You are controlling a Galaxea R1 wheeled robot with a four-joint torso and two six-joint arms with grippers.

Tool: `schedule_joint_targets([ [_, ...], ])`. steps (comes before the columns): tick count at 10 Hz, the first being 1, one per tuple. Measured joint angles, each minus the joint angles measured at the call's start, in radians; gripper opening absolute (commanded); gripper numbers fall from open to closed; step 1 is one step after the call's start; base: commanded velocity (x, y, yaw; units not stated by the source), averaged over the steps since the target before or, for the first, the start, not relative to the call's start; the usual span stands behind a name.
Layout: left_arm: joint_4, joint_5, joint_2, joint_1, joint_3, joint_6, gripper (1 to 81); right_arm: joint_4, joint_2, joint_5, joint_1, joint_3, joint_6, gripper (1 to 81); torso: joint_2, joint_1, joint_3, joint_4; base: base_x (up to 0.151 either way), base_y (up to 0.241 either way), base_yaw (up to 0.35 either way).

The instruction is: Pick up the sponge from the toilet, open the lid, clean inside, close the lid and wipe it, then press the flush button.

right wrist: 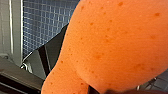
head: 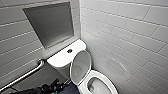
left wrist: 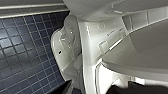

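Where the robot stands: facing the toilet [head: 100, 77], which sits in a corner of white-tiled walls [head: 125, 32].
Lid: the lid [head: 80, 65] is raised, standing nearly upright with its back edge near the tank and the bowl [head: 98, 86] open below it.
Tank: the flat white tank top [head: 63, 56] carries the flush button [head: 69, 51], a small dark disc near its middle.
Sponge: the sponge [right wrist: 112, 47] is orange and pitted, pressed close to the right wrist camera and clear of the dark blue mosaic floor [right wrist: 45, 20] behind it.
Right gripper: the right gripper [right wrist: 100, 90] shows as a dark edge under the sponge and is clamped on it, carrying it off the ground.
Left arm: the left arm [head: 42, 89] reaches in dark and low beside the tank, just left of the raised lid.
Left gripper: the left gripper [head: 58, 84] sits at the arm's tip near the lid's lower edge; whether its fingers are spread or closed, I cannot tell.
Left wrist camera: looks along the glossy white side of the toilet [left wrist: 87, 50], with the same blue mosaic floor [left wrist: 22, 50] beside it.
Surroundings: a metal grab bar [head: 25, 74] slants across the left wall, below a grey recess [head: 51, 22].
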Motion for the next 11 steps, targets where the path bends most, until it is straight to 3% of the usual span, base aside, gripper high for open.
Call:
schedule_joint_targets([
  [7,-0.069,-0.051,0.009,-0.043,-0.001,0.0,81.1,0.0,0.006,0.0,0.001,0.0,-0.001,1.0,0.0,0.0,0.0,0.0,0.0,0.0,0.0],
  [11,-0.072,-0.074,0.074,-0.047,-0.01,-0.003,81.1,0.0,0.006,0.0,0.001,0.0,-0.003,1.0,0.0,0.0,0.0,0.0,0.0,0.0,0.0],
])
